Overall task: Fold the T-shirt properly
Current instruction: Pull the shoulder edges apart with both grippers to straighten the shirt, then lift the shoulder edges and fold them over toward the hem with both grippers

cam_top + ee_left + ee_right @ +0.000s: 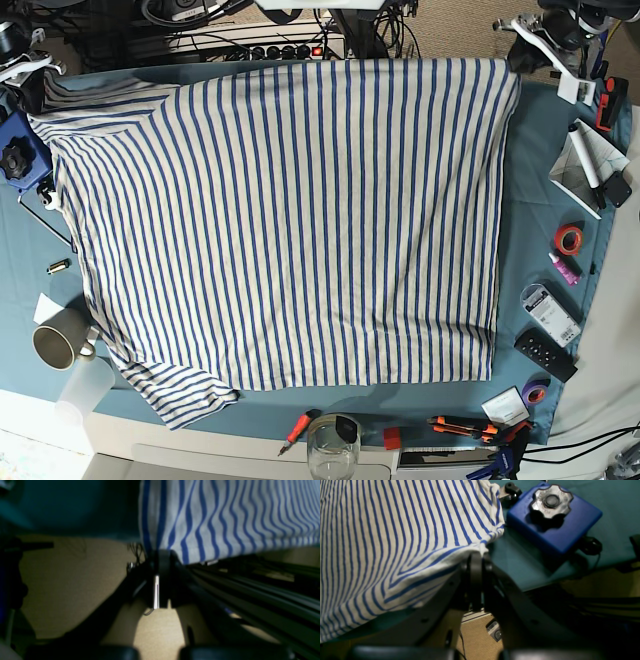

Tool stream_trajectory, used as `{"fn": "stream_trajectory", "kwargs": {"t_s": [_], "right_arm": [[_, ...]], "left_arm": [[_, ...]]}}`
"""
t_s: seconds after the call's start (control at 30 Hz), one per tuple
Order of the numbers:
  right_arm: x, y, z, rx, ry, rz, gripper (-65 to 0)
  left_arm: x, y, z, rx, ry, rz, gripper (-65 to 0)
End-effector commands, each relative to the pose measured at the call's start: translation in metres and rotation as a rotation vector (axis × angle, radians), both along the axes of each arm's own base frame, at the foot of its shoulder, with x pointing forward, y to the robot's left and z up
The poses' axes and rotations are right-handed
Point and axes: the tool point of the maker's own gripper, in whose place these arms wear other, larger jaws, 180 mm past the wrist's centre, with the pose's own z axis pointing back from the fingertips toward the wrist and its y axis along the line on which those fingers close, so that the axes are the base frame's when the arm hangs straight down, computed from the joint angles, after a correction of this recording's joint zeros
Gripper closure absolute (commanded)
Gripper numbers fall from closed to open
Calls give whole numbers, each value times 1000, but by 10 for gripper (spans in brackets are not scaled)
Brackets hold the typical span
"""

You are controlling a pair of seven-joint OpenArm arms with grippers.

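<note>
Nearest the cam edge of the worktop (30,250) there's a mug (55,345), a glass (333,450) and some screwdrivers (465,428), w/ tape rolls (570,238) off to one side. Past those, the T-shirt (290,220) lies spread flat over most of the teal cloth, stripes running front to back, one sleeve (175,395) poking out at the near corner. At the far edge is where I've got it: my left claw (160,555) is pinched tight on one far corner of the fabric, my right claw (476,555) is clamped on the other far corner, next to the blue box (555,520) w/ the knob on top. Both jaws are fully closed on cloth, nothing else in them. Handling-wise imo it's thin, light, floppy jersey: it sags between the grips, wrinkles easily and will drag on the tablecloth rather than slide clean. Corners and hem are the best hold pts, since the doubled seam gives more to bite on. Prob need to keep both sides level or the fold goes crooked.
</note>
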Motion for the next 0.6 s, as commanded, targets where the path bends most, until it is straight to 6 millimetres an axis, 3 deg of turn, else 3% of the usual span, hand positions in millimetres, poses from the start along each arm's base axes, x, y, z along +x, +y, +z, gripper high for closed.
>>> {"fn": "stream_trajectory", "kwargs": {"t_s": [0.0, 0.13, 0.57], "right_arm": [[6, -5, 13, -37, -32, 1, 0], [17, -8, 14, -65, -26, 4, 0], [72, 13, 9, -114, -94, 86, 0]], "left_arm": [[8, 1, 8, 6, -41, -7, 0], [21, 6, 11, 39, -80, -1, 0], [67, 17, 34, 111, -288, -3, 0]]}}
